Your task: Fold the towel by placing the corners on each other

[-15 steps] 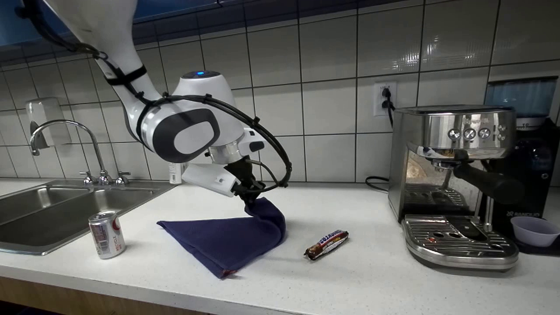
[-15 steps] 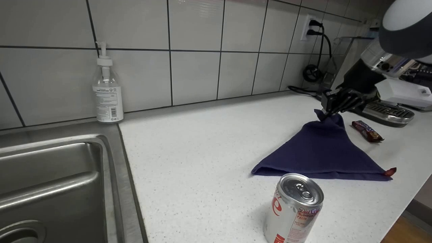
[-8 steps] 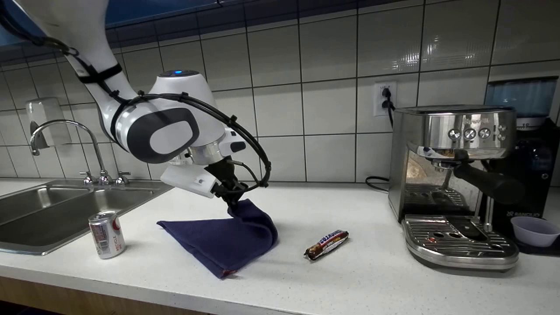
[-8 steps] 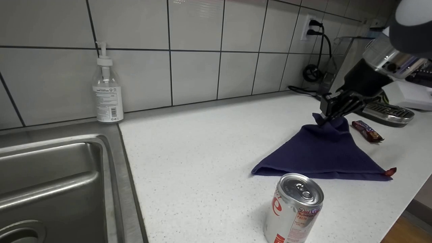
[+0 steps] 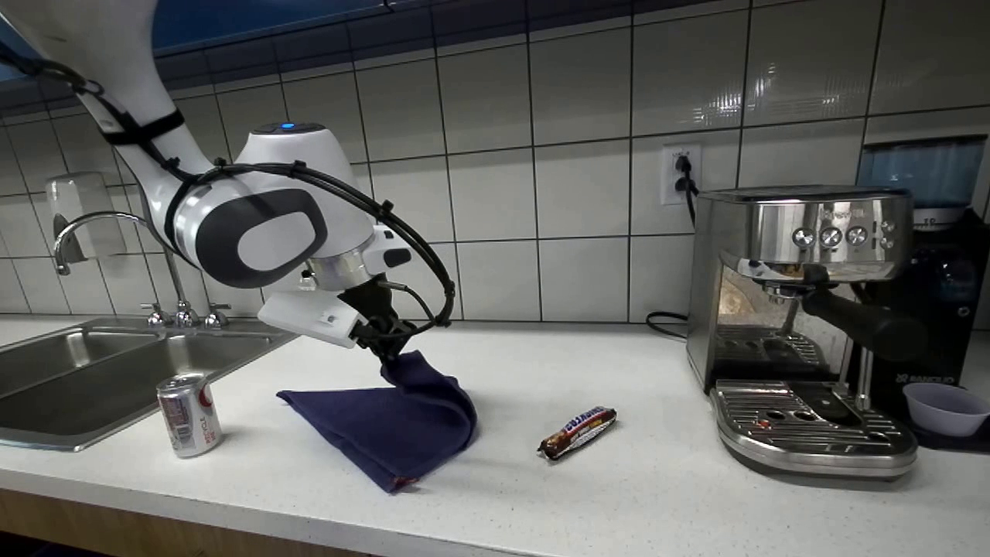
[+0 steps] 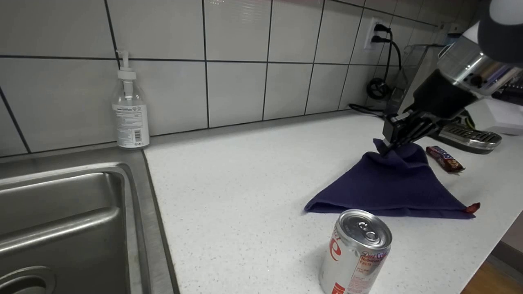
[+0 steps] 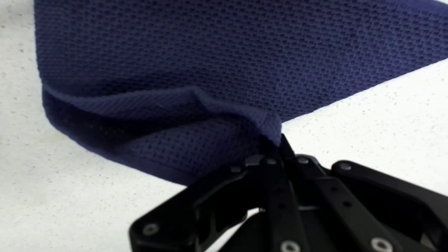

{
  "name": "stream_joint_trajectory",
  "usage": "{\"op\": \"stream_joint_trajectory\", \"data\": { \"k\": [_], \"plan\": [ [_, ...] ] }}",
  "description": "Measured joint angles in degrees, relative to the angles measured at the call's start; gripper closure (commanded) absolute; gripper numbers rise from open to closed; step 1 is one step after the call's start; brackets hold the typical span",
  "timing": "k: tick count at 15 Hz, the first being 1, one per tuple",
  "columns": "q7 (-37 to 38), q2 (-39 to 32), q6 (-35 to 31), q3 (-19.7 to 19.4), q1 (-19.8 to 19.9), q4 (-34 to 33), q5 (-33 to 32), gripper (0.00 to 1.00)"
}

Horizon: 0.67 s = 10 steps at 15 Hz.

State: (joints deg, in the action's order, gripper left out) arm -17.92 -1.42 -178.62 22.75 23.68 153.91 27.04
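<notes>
The navy towel (image 5: 394,433) lies on the counter as a rough triangle, also in an exterior view (image 6: 388,188). One corner (image 5: 290,396) points toward the sink. Another corner (image 5: 394,481), with a bit of red at it, points to the counter's front edge. My gripper (image 5: 390,357) is shut on the towel's raised end, which curls up and over the flat part; it also shows in an exterior view (image 6: 386,149). In the wrist view the fingertips (image 7: 278,143) pinch a fold of the towel (image 7: 227,52) just above the counter. The pinched cloth between the fingers is mostly hidden.
A silver can (image 5: 188,416) stands between towel and sink (image 5: 58,445). A wrapped bar (image 5: 578,433) lies on the other side of the towel. A coffee machine (image 5: 804,232) stands farther along. A pump bottle (image 6: 130,122) stands by the tiled wall.
My gripper has moved toward the sink and can, drawing the raised towel end with it. The curl has shifted the same way and away from the bar. The two far corners have not moved.
</notes>
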Motion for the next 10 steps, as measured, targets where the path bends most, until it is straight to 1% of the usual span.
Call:
{"op": "stream_joint_trajectory", "data": {
  "k": [5,10],
  "plan": [
    [-0.1,0.0,-0.1,0.9,-0.8,0.1,0.3,0.99],
    [1.3,0.4,-1.0,1.7,-2.6,1.8,0.4,0.99]
  ]
}}
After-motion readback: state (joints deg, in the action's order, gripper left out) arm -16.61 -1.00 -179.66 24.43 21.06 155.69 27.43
